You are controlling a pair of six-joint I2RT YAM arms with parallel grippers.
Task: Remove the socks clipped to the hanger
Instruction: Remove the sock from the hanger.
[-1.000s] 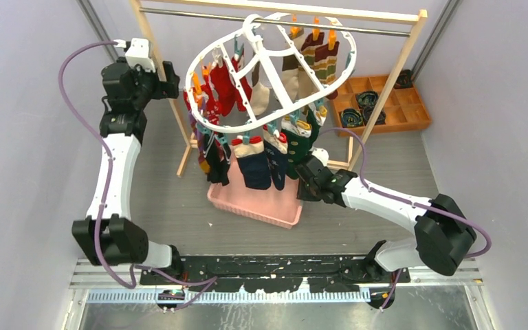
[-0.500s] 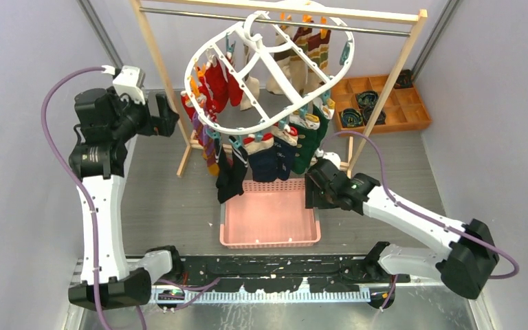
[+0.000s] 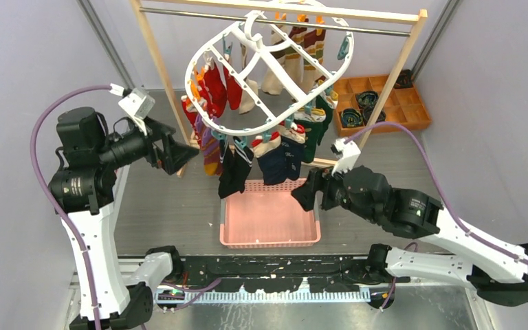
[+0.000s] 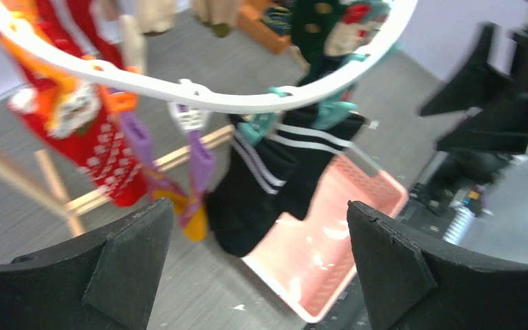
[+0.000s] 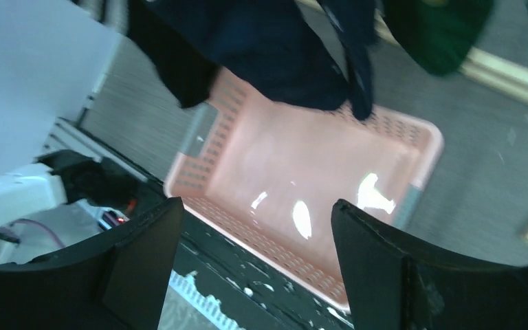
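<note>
Hovering at the left, the left gripper [image 3: 181, 152] has its fingers spread wide and empty, aimed at the near-left rim of the hanger [image 3: 269, 122]. That white oval frame hangs tilted from the metal rail [image 3: 179, 12] of the wooden rack [image 3: 152, 51]. The socks are all clipped around it: red socks [image 3: 214, 86] on the left, a black striped sock [image 3: 232, 172] and navy socks [image 3: 275, 161] at the front, and a dark green sock [image 3: 316, 130] to their right. A pink basket [image 3: 227, 220] sits beneath. The right gripper [image 3: 311, 194] is by the basket's far-right corner, below the green sock, jaws apart and holding nothing. An orange tray [image 3: 423, 117] lies far right.
</note>
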